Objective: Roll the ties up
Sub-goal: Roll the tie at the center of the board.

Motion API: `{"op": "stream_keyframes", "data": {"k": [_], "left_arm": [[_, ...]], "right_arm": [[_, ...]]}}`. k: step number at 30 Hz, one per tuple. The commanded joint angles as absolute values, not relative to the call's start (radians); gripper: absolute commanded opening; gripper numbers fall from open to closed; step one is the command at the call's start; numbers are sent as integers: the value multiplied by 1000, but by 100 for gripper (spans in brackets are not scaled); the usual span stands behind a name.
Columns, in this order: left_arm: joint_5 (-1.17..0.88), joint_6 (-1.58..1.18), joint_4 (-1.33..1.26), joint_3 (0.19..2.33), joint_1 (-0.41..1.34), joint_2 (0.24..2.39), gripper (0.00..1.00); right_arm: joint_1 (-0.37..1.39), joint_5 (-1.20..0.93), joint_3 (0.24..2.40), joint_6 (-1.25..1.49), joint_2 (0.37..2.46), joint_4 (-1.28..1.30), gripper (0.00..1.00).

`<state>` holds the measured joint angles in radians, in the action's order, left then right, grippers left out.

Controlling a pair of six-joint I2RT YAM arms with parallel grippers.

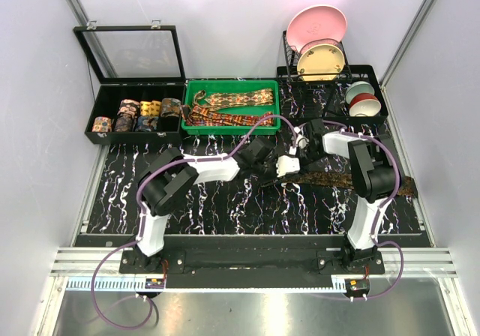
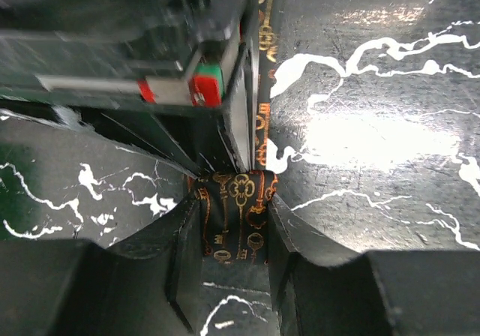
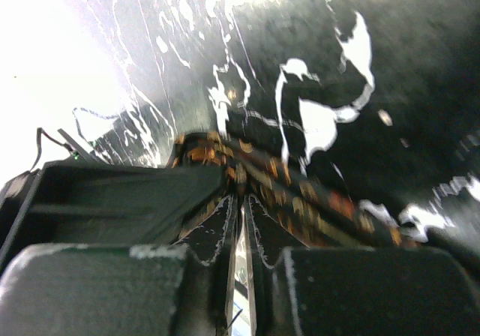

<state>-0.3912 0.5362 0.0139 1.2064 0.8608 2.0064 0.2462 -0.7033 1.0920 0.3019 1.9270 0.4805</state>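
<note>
Tie (image 1: 326, 180) lies on worktop (image 1: 225, 205), running from centre out toward 3 o'clock. Left end effector (image 2: 234, 220) pinches its key-patterned end. Right end effector (image 3: 241, 201) is pressed together on the tie close by.

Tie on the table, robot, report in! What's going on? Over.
Left fingers clamped on end of tie. Right fingers closed, tips on same tie. Rest lies flat across table. Nothing in the way.
</note>
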Motion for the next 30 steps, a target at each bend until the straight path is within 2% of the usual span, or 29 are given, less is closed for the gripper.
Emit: {"op": "stream_keyframes", "data": {"k": [1, 9, 15, 21, 30], "left_arm": [[-236, 591, 331, 1164, 854, 2190, 30], [-247, 610, 376, 1189, 854, 2217, 26], [-299, 626, 474, 1296, 854, 2238, 26], [-319, 607, 606, 1436, 859, 2286, 24], [-328, 626, 626, 1402, 897, 2252, 25]], "right_arm": [[224, -865, 1103, 267, 1822, 609, 15], [144, -842, 1144, 201, 1835, 664, 17], [137, -743, 1178, 176, 1896, 632, 17], [109, -744, 1200, 181, 1930, 629, 17], [54, -709, 1250, 144, 1991, 634, 17]]}}
